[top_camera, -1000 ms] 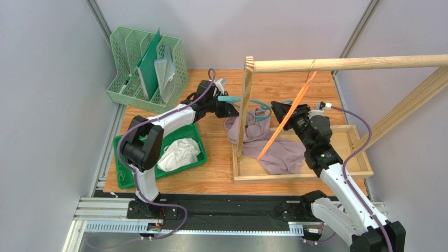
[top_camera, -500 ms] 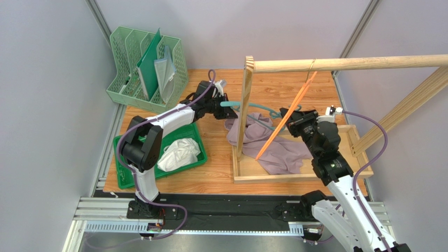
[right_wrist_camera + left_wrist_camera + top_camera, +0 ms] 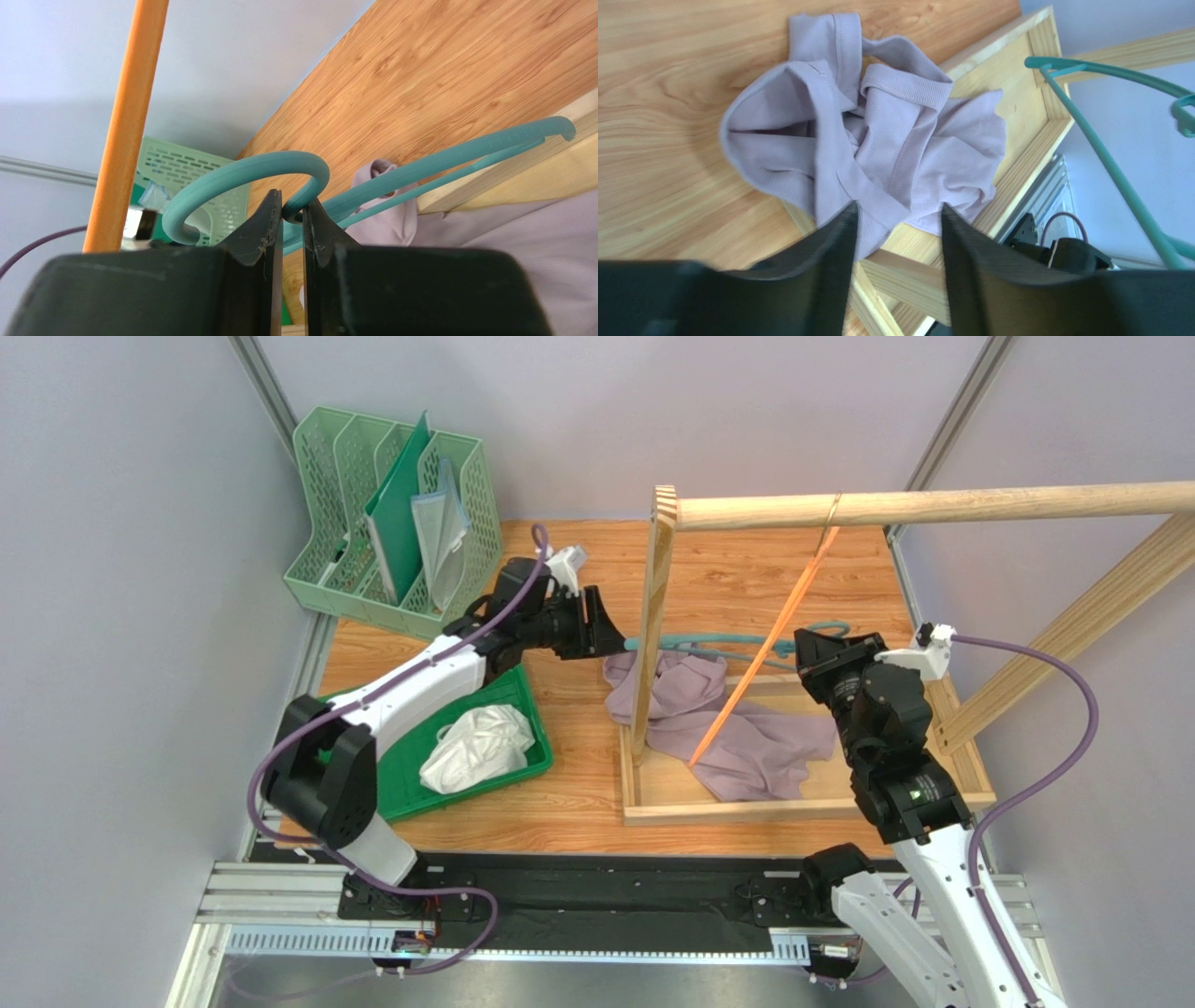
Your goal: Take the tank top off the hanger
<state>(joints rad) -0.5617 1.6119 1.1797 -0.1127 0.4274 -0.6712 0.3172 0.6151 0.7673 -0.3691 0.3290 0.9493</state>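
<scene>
Two grips, two jobs: left fingers [image 3: 829, 245] hung parted and empty, lilac tank top [image 3: 878, 154] heaped on the desk [image 3: 668, 70] just beyond them. Right fingers [image 3: 263, 231] pinched the teal hanger [image 3: 246, 175] below its hook. Top looked free, so next up was probably letting go of the hanger.

plain grey walls [image 3: 126, 616] w/ metal corner posts [image 3: 264, 392], wood table [image 3: 578, 781], even light.

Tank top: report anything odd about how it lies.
The tank top lies crumpled in a heap, straddling a rail of the rack base: part on the table, part inside the frame. The teal hanger is bare, its hook pinched by the right hand.
</scene>
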